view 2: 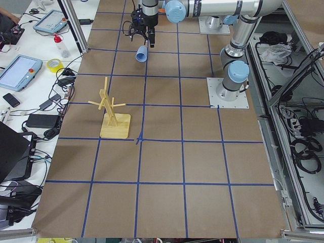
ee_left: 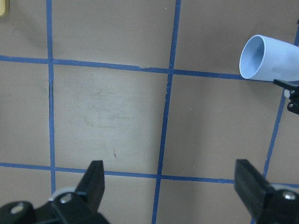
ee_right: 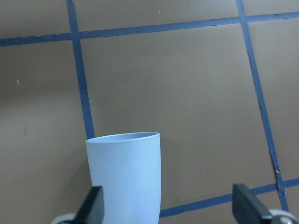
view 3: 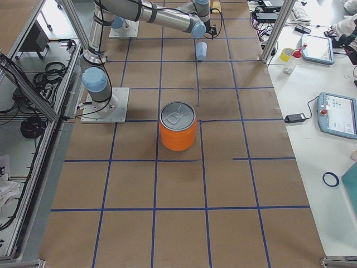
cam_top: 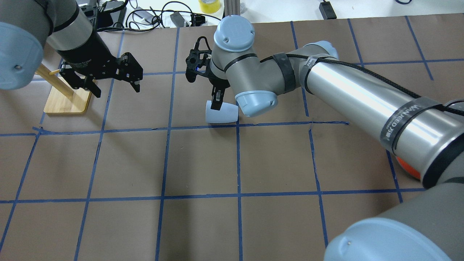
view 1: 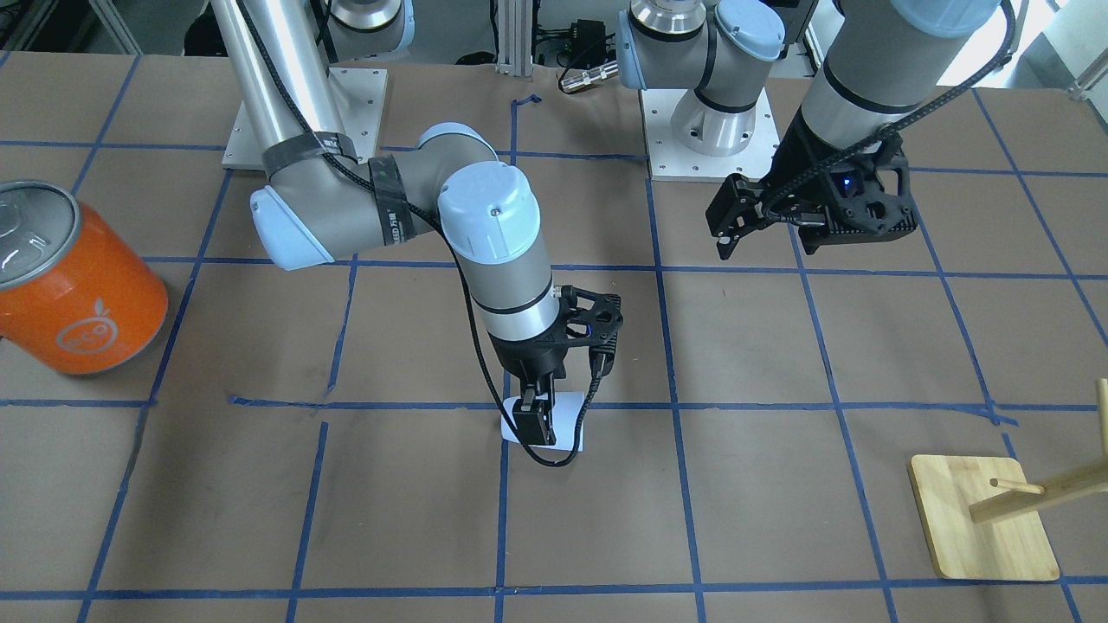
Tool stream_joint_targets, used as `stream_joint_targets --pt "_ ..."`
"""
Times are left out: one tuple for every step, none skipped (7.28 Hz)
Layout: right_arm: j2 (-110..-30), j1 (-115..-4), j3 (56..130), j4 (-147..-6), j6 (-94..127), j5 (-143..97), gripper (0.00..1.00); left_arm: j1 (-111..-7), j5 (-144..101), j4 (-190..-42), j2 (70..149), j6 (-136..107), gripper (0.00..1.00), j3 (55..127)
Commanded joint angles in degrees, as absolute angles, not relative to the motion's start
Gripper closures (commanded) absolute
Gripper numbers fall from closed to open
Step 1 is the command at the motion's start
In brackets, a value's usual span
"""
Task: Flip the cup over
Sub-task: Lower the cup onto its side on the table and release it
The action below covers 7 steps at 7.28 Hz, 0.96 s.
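Note:
The cup (cam_top: 221, 113), a small pale blue-white tumbler, lies on its side near the table's middle, its mouth toward the robot's left. It also shows in the front view (view 1: 571, 426) and the left wrist view (ee_left: 271, 58). My right gripper (cam_top: 216, 103) is low over it and open. In the right wrist view the cup (ee_right: 125, 177) sits between the spread fingers, close against the left finger (ee_right: 92, 205). My left gripper (cam_top: 112, 81) hangs open and empty above the table, well apart from the cup.
A large orange can (view 1: 74, 277) with a silver lid stands on the robot's right side. A wooden peg stand (cam_top: 67, 101) on a square base is on the robot's left, near the left gripper. Blue tape lines cross the brown table.

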State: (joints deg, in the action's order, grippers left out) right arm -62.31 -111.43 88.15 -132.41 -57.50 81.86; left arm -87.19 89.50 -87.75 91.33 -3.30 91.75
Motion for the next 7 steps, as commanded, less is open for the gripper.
stream_joint_targets --pt "-67.73 -108.65 88.15 -126.16 -54.76 80.34 0.09 -87.19 85.55 -85.36 94.29 -2.90 0.00 92.72" --pt "-71.24 -105.67 88.24 -122.12 -51.80 80.16 0.06 -87.19 82.73 -81.34 96.31 -2.90 0.00 94.38" --pt "-74.50 -103.21 88.24 -118.43 -49.07 80.16 0.04 -87.19 82.44 -77.91 97.98 -2.99 0.00 96.66" --pt "-77.40 -101.18 88.16 -114.65 -48.17 80.16 0.01 -87.36 82.27 -72.48 99.83 -3.51 0.00 98.59" --pt "-78.82 -99.34 88.15 -112.26 -39.20 80.94 0.00 -87.54 81.57 -68.59 101.67 -3.60 0.00 99.48" --pt "-80.40 -98.71 88.15 -111.54 -34.33 80.95 0.00 -87.54 75.12 -67.51 103.52 -3.78 0.00 99.49" --pt "-82.51 -97.31 88.07 -109.53 -29.14 81.64 0.00 -87.63 71.40 -66.11 105.54 -4.21 0.00 99.58"
